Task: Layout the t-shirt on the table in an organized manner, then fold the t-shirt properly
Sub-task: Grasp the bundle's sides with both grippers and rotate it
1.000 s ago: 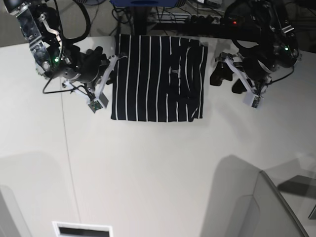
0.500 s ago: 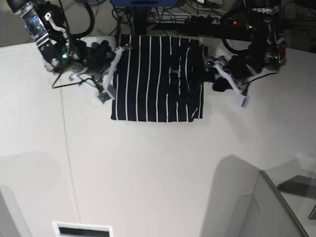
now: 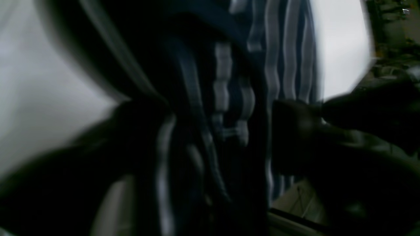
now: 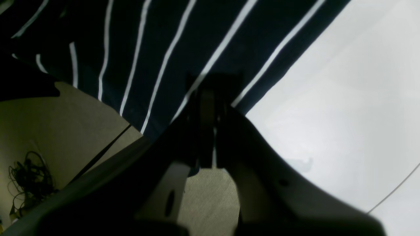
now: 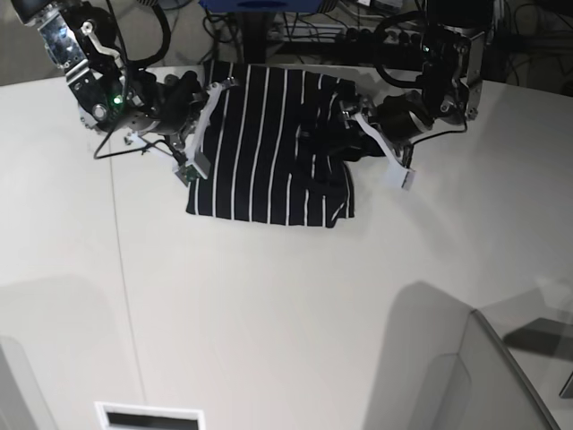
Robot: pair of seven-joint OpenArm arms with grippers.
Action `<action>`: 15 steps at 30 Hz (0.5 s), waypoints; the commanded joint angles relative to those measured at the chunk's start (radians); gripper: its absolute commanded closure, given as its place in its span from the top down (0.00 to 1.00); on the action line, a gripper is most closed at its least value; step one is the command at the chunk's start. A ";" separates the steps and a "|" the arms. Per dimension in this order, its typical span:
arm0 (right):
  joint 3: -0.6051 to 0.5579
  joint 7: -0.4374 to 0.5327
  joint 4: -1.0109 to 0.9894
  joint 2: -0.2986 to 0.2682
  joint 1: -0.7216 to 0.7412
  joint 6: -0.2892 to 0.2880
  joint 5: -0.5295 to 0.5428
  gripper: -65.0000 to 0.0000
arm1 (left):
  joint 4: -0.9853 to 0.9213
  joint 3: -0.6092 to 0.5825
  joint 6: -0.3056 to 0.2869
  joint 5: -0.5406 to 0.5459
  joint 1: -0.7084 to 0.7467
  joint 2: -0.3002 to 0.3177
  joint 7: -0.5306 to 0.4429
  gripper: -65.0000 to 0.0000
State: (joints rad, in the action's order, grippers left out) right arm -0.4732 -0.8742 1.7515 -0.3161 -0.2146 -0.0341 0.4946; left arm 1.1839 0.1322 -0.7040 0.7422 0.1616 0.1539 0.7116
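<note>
The t-shirt (image 5: 269, 152), dark with thin white stripes, lies near the far edge of the white table (image 5: 269, 313), skewed, its right side rumpled. My left gripper (image 5: 351, 125) presses into that rumpled right edge. In the blurred left wrist view, my left gripper (image 3: 216, 131) has its fingers apart with a bunch of the t-shirt (image 3: 285, 49) filling the gap. Whether they pinch it is unclear. My right gripper (image 5: 213, 92) is at the shirt's left edge. In the right wrist view, my right gripper (image 4: 213, 91) is shut on nothing, above the t-shirt (image 4: 164, 42).
Cables and a power strip (image 5: 313, 36) run behind the table's far edge. A thin dark seam (image 5: 121, 269) crosses the tabletop at the left. A white-framed slot (image 5: 148, 417) sits at the front edge, and a grey panel (image 5: 483, 376) rises at the lower right.
My left gripper swung leftward from beside the shirt into its right edge and bunched it. The shirt slid left and skewed. My right gripper stayed at the left edge.
</note>
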 commanded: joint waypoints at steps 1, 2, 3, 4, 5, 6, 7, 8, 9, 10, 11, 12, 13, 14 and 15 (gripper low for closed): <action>0.004 0.013 0.012 -0.005 0.005 -0.002 0.011 0.00 | 0.009 0.001 0.006 -0.005 0.002 0.006 0.013 0.44; 0.004 0.013 0.012 -0.005 0.007 -0.002 0.009 0.00 | 0.011 0.001 0.006 -0.005 -0.006 0.006 0.015 0.31; 0.004 0.013 0.012 -0.012 0.007 -0.002 0.009 0.00 | 0.009 0.001 0.006 -0.005 -0.012 0.006 0.016 0.19; 0.004 0.014 0.012 -0.019 0.008 -0.002 0.009 0.00 | 0.008 0.001 0.006 -0.006 -0.012 0.006 0.018 0.09; 0.004 0.014 0.012 -0.022 0.008 -0.002 0.009 0.00 | 0.011 0.001 0.006 -0.013 -0.013 0.006 0.018 0.00; 0.004 0.014 0.012 -0.025 0.010 -0.002 0.009 0.00 | 0.017 0.001 0.006 -0.031 -0.013 0.006 0.018 0.00; 0.004 0.014 0.012 -0.028 0.010 -0.002 0.009 0.00 | 0.021 0.001 0.006 -0.052 -0.013 0.006 0.018 0.00; 0.004 0.014 0.012 -0.028 0.010 -0.002 0.009 0.00 | 0.021 0.001 0.006 -0.072 -0.018 0.006 0.018 0.00; 0.004 0.014 0.012 -0.028 0.010 -0.002 0.009 0.00 | 0.023 0.001 0.006 -0.089 -0.024 0.006 0.018 0.00; 0.004 0.014 0.012 -0.028 0.010 -0.002 0.009 0.00 | 0.024 0.001 0.006 -0.098 -0.026 0.006 0.018 0.00; 0.004 0.014 0.012 -0.028 0.010 -0.002 0.009 0.00 | 0.026 0.001 0.006 -0.103 -0.027 0.006 0.018 0.00; 0.004 0.014 0.012 -0.028 0.008 -0.002 0.009 0.00 | 0.026 0.001 0.006 -0.103 -0.029 0.006 0.019 0.00; 0.004 0.014 0.012 -0.028 0.008 -0.002 0.009 0.00 | 0.026 0.001 0.006 -0.103 -0.032 0.006 0.019 0.00; 0.004 0.014 0.012 -0.028 0.008 -0.002 0.009 0.00 | 0.026 0.001 0.006 -0.103 -0.033 0.006 0.019 0.00; 0.004 0.014 0.012 -0.028 0.008 -0.002 0.009 0.00 | 0.026 0.001 0.006 -0.103 -0.033 0.008 0.019 0.00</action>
State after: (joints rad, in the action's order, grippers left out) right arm -0.4732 -0.8738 1.7508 -0.3386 -0.2142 -0.0341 0.4942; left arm 1.1938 0.1299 -0.6888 0.6285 0.1368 0.1532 0.7414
